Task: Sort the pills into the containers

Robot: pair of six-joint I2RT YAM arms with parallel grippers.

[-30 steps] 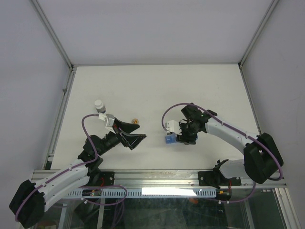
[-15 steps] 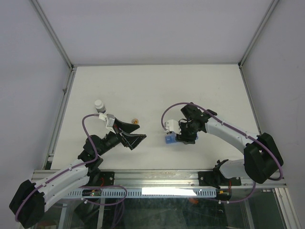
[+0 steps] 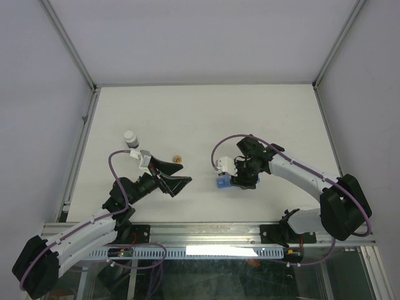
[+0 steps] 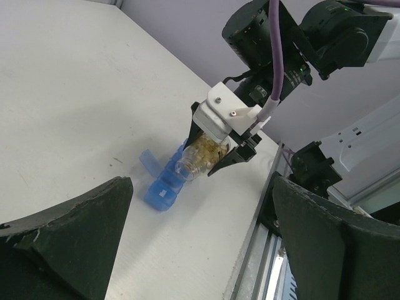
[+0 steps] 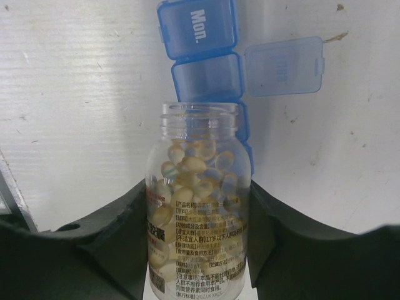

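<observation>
Almost nothing has moved over the last second: both arms hold the same pose, and the things on the counter (image 3: 206,112) lie where they were.

In the top view, nearest the lower edge, the left gripper (image 3: 179,174) sits lower left of centre. It is spread wide and holds nothing. In its own wrist view the two dark fingers (image 4: 69,231) stand far apart at the bottom corners of the frame, with bare counter between them.

A little farther in, right of centre, the right gripper (image 3: 236,179) is pinching a clear bottle (image 5: 199,200) by its body, one finger on each side. The bottle has no cap and is about half full of pale yellow pills (image 5: 194,169). It bears a printed label low on its body. In the left wrist view it is tilted, mouth down toward the counter.

The blue organiser (image 5: 200,31) lies flat on the counter just under and beyond the bottle's mouth. In the right wrist view it runs up from behind the bottle to the top edge. Its end compartment, marked "Mon.", is closed. The next one is open, its lid (image 5: 284,65) flipped out to the right of the frame. The bottle hides the rest of the strip. In the top view it shows as a small blue patch at the gripper's left.

Farther up the counter, a small orange item (image 3: 177,159) lies just above the left gripper. A white cap (image 3: 130,137) with a dark base stands well to the left.
</observation>
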